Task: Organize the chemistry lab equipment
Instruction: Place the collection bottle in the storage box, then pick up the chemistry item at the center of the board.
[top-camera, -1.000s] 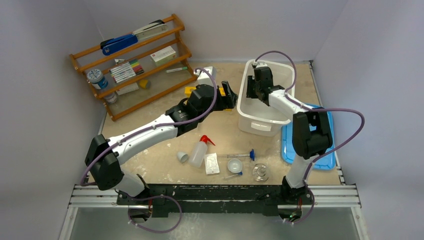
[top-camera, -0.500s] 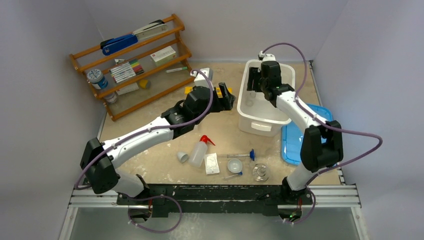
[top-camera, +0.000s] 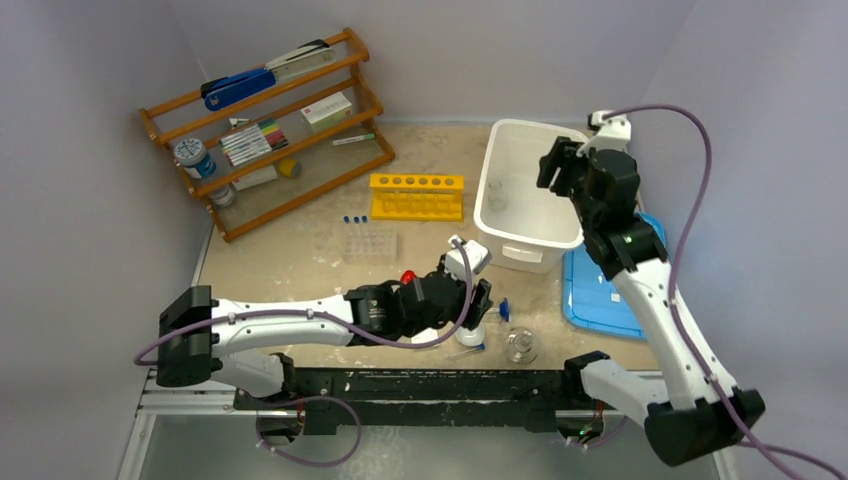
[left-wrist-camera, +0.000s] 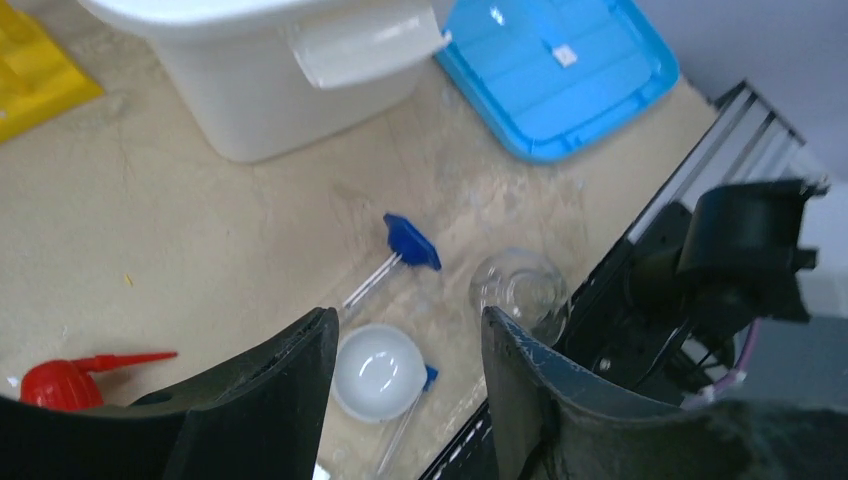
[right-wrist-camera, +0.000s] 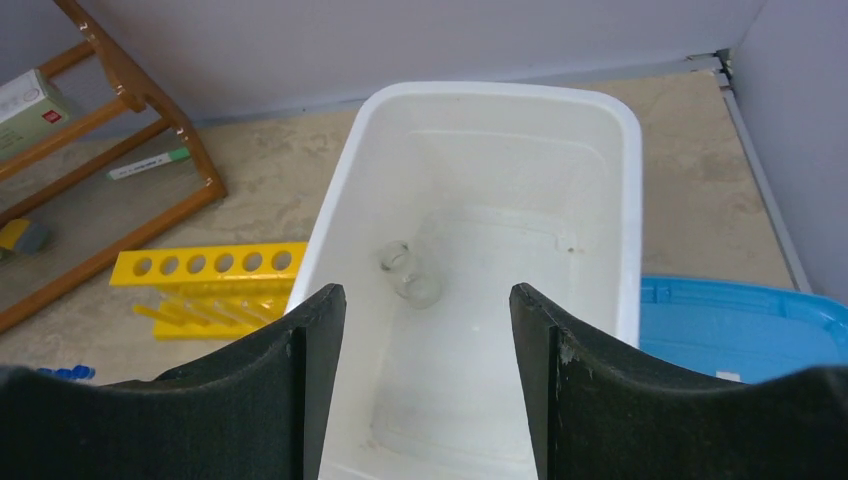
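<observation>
My left gripper (top-camera: 480, 302) is open and empty, low over the front of the table. In the left wrist view it (left-wrist-camera: 408, 325) hangs above a small white dish (left-wrist-camera: 378, 372), with a blue-capped tube (left-wrist-camera: 410, 243) beyond and a clear glass flask (left-wrist-camera: 520, 293) to the right. The squeeze bottle's red nozzle (left-wrist-camera: 75, 380) shows at the left; my arm hides most of the bottle. My right gripper (top-camera: 553, 165) is open and empty above the white bin (right-wrist-camera: 500, 95), where a small clear flask (right-wrist-camera: 410, 275) lies. The yellow rack (top-camera: 416, 195) and clear tube tray (top-camera: 370, 243) stand behind.
A blue lid (top-camera: 605, 285) lies right of the bin. The wooden shelf (top-camera: 265, 125) with stapler, markers and boxes stands at the back left. Blue-capped tubes stand in the tube tray. The black base rail (left-wrist-camera: 640, 290) is close beside the flask.
My left arm swung from the back by the yellow rack down to the front over the dish. My right gripper rose out of the bin and moved right; a small flask stays inside.
</observation>
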